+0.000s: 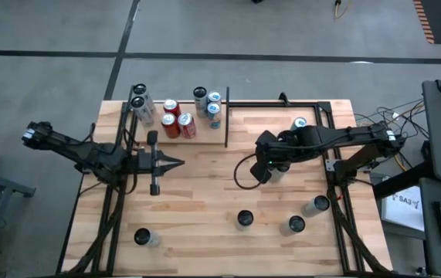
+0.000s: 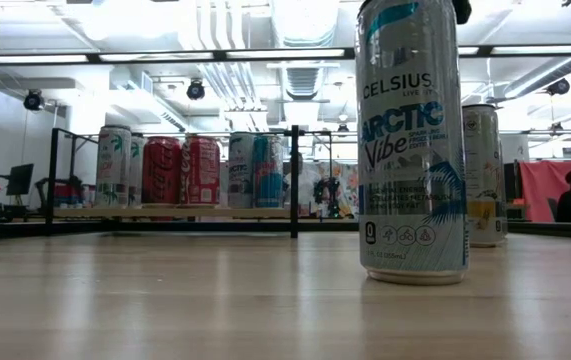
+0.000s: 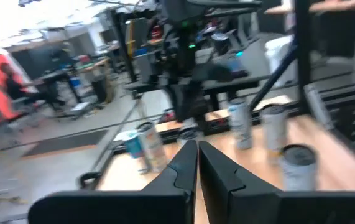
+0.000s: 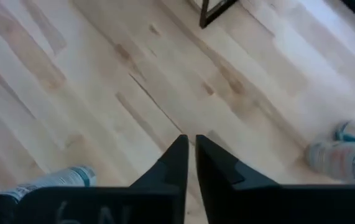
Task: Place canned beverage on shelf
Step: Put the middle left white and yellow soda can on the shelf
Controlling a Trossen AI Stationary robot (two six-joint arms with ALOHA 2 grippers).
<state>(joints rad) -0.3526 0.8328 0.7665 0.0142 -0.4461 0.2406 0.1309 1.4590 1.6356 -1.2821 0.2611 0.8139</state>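
Both arms are dark, close to black, built of slim jointed links. The left arm (image 1: 81, 150), at the left of the overhead frame, has a pale fitting at its outer end near the frame's left edge. The left hand (image 1: 175, 163) tapers into two narrow black fingers (image 3: 183, 165) with angular, wedge-shaped tips. The right arm (image 1: 336, 139), at the right of the frame, carries a black cable looping beneath its wrist. The right hand (image 1: 260, 171) ends in matching matte black fingers (image 4: 178, 158).
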